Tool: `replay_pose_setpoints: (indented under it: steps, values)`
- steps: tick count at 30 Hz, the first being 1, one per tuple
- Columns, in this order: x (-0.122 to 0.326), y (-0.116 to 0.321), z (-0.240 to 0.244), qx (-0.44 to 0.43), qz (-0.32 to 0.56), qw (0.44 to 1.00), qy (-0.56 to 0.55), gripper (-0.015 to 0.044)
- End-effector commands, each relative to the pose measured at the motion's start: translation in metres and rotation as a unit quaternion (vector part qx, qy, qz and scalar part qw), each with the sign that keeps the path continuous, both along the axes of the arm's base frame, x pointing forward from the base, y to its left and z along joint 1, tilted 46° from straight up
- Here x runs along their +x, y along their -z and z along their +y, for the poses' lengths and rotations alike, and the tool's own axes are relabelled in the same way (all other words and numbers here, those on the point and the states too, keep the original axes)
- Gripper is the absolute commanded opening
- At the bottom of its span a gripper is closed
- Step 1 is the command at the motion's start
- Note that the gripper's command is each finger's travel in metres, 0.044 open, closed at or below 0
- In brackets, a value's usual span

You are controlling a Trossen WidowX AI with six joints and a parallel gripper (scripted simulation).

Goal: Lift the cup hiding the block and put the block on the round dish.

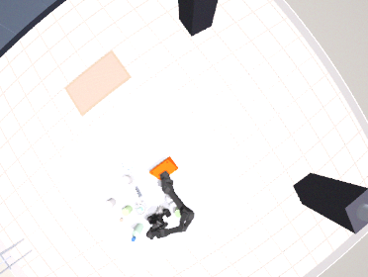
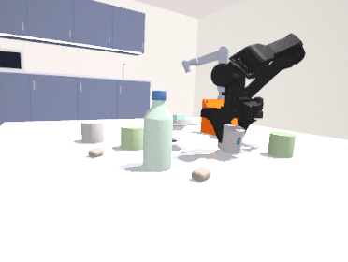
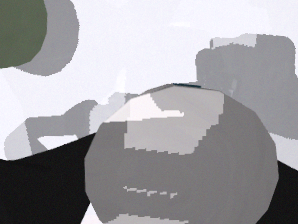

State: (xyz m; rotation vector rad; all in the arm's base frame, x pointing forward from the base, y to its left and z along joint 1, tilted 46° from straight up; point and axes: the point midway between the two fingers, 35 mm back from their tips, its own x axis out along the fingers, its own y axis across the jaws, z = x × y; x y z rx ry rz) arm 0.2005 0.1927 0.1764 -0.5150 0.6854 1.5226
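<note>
Just left of the right green cup, the end effector (image 2: 232, 133) is gripping the grey cup (image 2: 232, 138) firmly. Releasing it tilted is risking a roll towards the other cup, ending the attempt.

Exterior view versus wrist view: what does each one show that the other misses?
Only the exterior view shows the bottle with its blue cap, the arm, the orange base, two small lumps on the table, a pale cup at the left and the cabinets behind. Only the wrist view shows the rounded grey end of the cup filling the frame, with shadows on the table beyond it. Both show the grey cup held in the end effector, and a green cup nearby.
</note>
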Motion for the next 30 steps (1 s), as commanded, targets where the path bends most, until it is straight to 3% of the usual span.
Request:
replay_pose_setpoints:
  steps: [1, 5, 22, 26, 30]
  values:
    - [-0.001, 0.006, 0.004, -0.002, 0.000, 1.000, 0.003, 0.0000]
    - [-0.002, 0.010, 0.009, -0.001, 0.001, 1.000, 0.003, 0.0000]
    - [0.001, -0.001, -0.002, -0.001, 0.000, 1.000, 0.001, 0.0440]
    - [0.003, -0.030, -0.033, -0.003, 0.001, 1.000, 0.003, 0.0440]
    - [0.003, -0.031, -0.035, -0.003, 0.001, 1.000, 0.003, 0.0440]
